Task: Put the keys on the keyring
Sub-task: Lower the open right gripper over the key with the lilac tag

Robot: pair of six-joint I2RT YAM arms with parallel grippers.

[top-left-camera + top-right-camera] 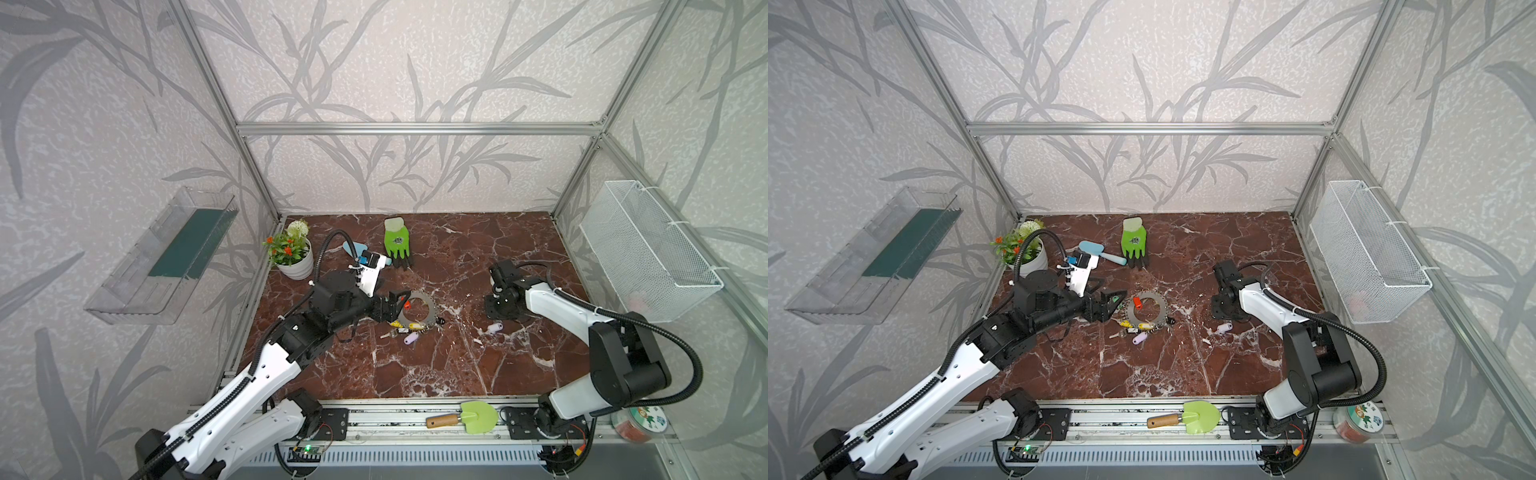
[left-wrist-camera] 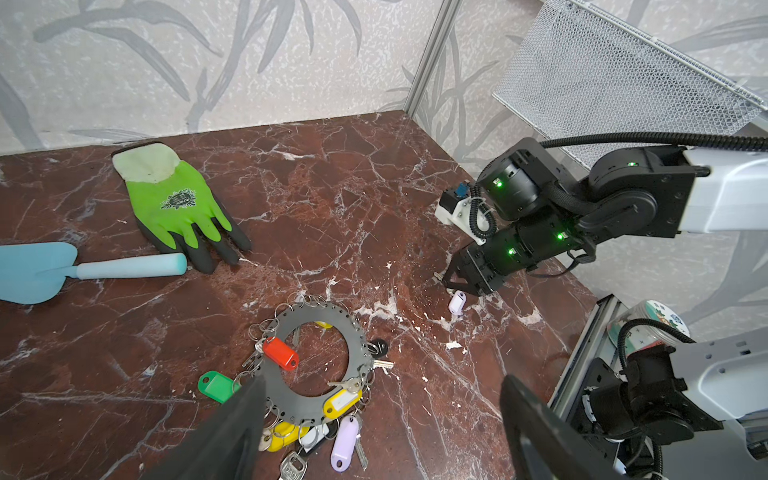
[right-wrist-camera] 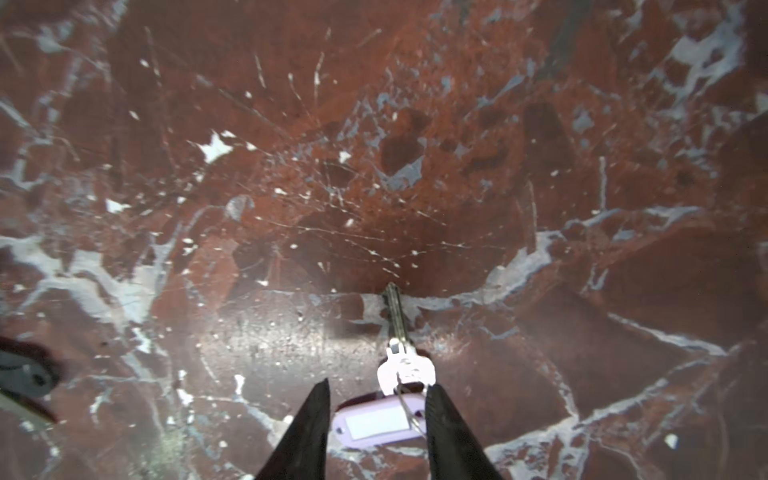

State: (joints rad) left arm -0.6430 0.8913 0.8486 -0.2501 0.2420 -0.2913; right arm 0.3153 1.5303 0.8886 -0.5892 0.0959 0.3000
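The grey keyring (image 2: 297, 403) lies flat on the marble, seen in both top views (image 1: 419, 318) (image 1: 1148, 320). Red (image 2: 280, 352), green (image 2: 216, 386), yellow (image 2: 340, 403) and lilac (image 2: 345, 442) keys hang on its rim loops. My left gripper (image 2: 381, 380) (image 1: 395, 303) is wide open over the keyring's left side, and one finger (image 2: 232, 428) hides part of the rim. A loose lilac key (image 3: 380, 424) (image 1: 494, 328) lies on the table to the right. My right gripper (image 3: 377, 386) (image 1: 496, 311) stands open astride it, its metal blade (image 3: 395, 316) pointing away.
A green glove (image 1: 397, 243) and a blue trowel (image 2: 37, 270) lie behind the keyring, with a flower pot (image 1: 293, 253) at the back left. A green trowel (image 1: 469, 417) rests on the front rail. A wire basket (image 1: 648, 249) hangs on the right wall.
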